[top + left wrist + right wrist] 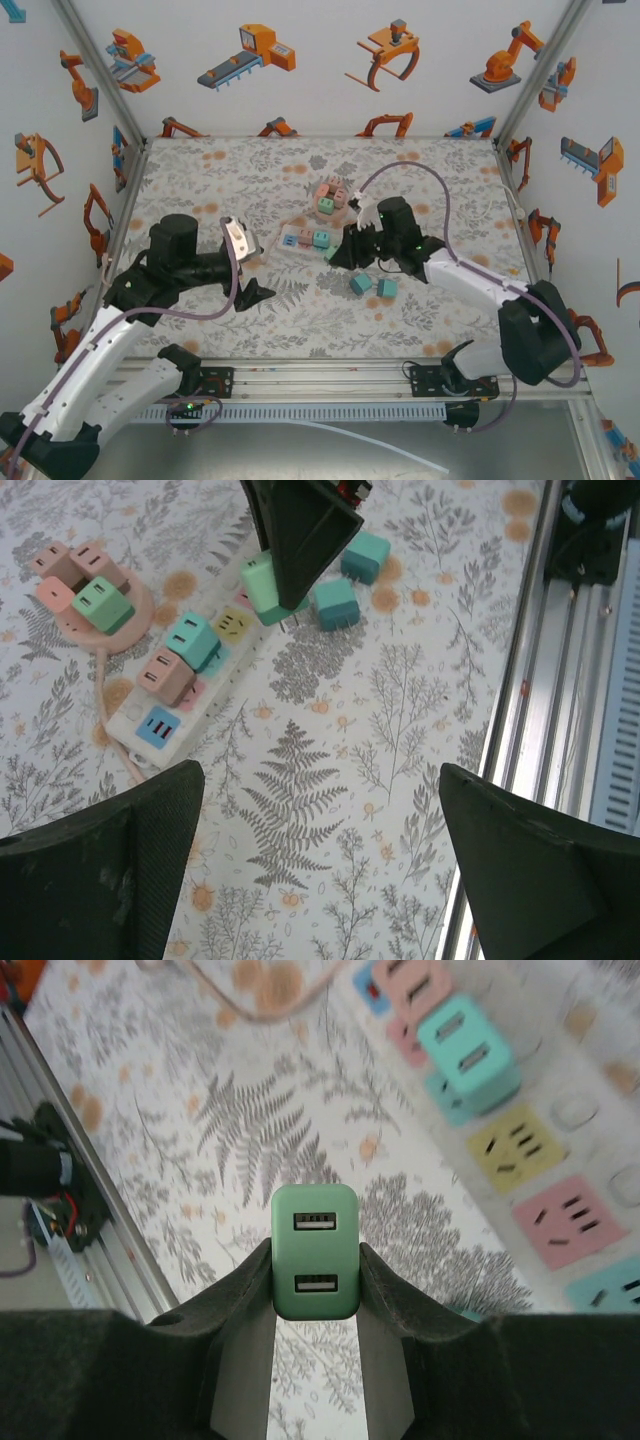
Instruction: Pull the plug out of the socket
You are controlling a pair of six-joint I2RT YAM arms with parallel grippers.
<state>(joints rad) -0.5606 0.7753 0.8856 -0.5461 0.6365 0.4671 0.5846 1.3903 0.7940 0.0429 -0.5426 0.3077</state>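
The desk [400,710] wore a pale cloth patterned with grey ferns and orange blossoms. The power strip [130,720] was white, its sockets yellow, pink and blue, carrying a teal cube [190,638] and a dusty-pink cube [165,675]. The plug [315,1250] was mint green between the black fingers [230,1310] of the right hand [315,1275]. At twelve o'clock the wall [330,90] was white with orange-and-grey robot drawings.

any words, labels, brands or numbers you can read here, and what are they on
No text is readable in any view.
boxy green plastic two-port plug, held in the right tool: blank face, no brand.
long white plastic power strip: coloured sockets, no legible print.
orange robot wall stickers: drawings, no words.
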